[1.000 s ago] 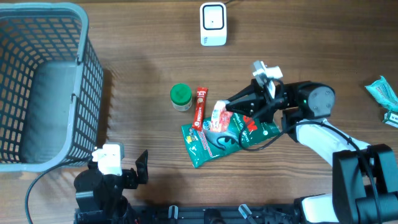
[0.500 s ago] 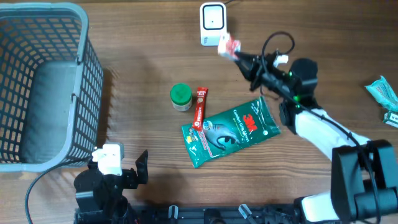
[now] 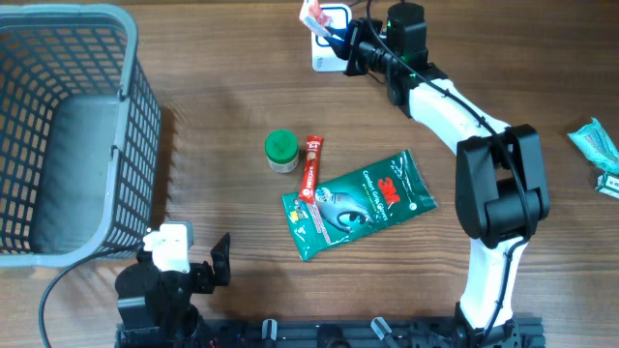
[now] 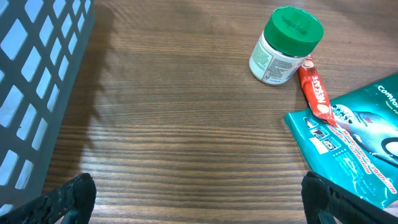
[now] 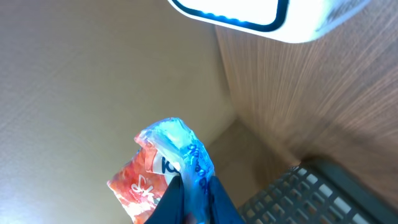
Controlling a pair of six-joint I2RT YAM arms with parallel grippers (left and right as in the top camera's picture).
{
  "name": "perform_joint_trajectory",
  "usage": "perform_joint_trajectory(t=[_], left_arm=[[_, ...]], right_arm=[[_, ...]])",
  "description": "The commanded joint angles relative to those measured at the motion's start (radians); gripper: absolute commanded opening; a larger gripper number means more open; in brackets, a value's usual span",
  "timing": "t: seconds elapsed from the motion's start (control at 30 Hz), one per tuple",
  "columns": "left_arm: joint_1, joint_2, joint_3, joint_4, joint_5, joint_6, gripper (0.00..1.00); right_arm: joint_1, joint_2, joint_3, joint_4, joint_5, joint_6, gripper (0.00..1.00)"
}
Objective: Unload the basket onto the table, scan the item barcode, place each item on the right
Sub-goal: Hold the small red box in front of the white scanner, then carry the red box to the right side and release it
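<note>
Two arms work at the brown wooden table point(image 3: 222, 87); we note each in turn.

Right arm: it is stretched far toward 12 o'clock. The right gripper point(image 3: 327, 26) is pinched tight on a small red, white and blue crinkled plastic packet point(image 3: 311, 14), held up off the wood. From overhead, the packet sits at the 11 o'clock corner of the white box-shaped scanner point(image 3: 327, 56), overlapping its top edge. In the wrist view, the thin dark fingertips point(image 5: 177, 208) nip the packet's blue end. The red printed part lies toward 10 o'clock of them. The scanner's dark window is up at 1 o'clock, apart from the packet. We cannot make out a barcode on the packet.

Left arm: it sits low at 7 o'clock of the table. The left gripper point(image 3: 189, 263) has its fingers spread wide with nothing between them. Its wrist view shows the black fingertips point(image 4: 69, 198) at the lower corners, with bare wood between.

Other items:
- A grey plastic lattice basket point(image 3: 68, 145) stands at 9 o'clock.
- Near centre, a small white jar with a green lid point(image 3: 280, 150) stands upright.
- A red Nescafé stick sachet point(image 3: 310, 166) lies just at the jar's 3 o'clock. We cannot tell if they touch.
- The stick's lower end rests on a flat green 3M pouch point(image 3: 358, 203), which is at 5 o'clock of the jar.
- A teal wrapper point(image 3: 592, 140) lies at the 3 o'clock edge, well apart.
</note>
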Motion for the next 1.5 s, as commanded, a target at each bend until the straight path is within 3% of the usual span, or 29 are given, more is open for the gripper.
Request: perform_joint_trajectory(t=[0.0, 0.4, 0.6, 1.03, 1.13, 1.3, 1.47], left_arm=[[-0.004, -0.005, -0.005, 0.003, 0.002, -0.009, 1.00], [-0.004, -0.005, -0.005, 0.003, 0.002, -0.009, 1.00], [-0.004, -0.005, -0.005, 0.003, 0.002, -0.009, 1.00], [-0.004, -0.005, -0.005, 0.003, 0.002, -0.009, 1.00], [-0.004, -0.005, -0.005, 0.003, 0.002, -0.009, 1.00], [-0.004, -0.005, -0.005, 0.003, 0.002, -0.009, 1.00], [-0.004, -0.005, -0.005, 0.003, 0.002, -0.009, 1.00]], right_arm=[[0.006, 0.011, 0.024, -0.105, -0.010, 0.029, 0.04], [0.005, 0.029, 0.027, -0.105, 0.165, 0.029, 0.05], [0.021, 0.185, 0.175, -0.078, 0.123, 0.029, 0.05], [0.008, 0.190, 0.224, -0.179, 0.143, 0.029, 0.05], [-0.010, 0.159, 0.248, -0.284, 0.122, 0.022, 0.05], [-0.113, -0.008, 0.248, -0.508, 0.153, -0.155, 0.05], [-0.397, -0.160, 0.248, -1.017, 0.431, -0.340, 0.05]])
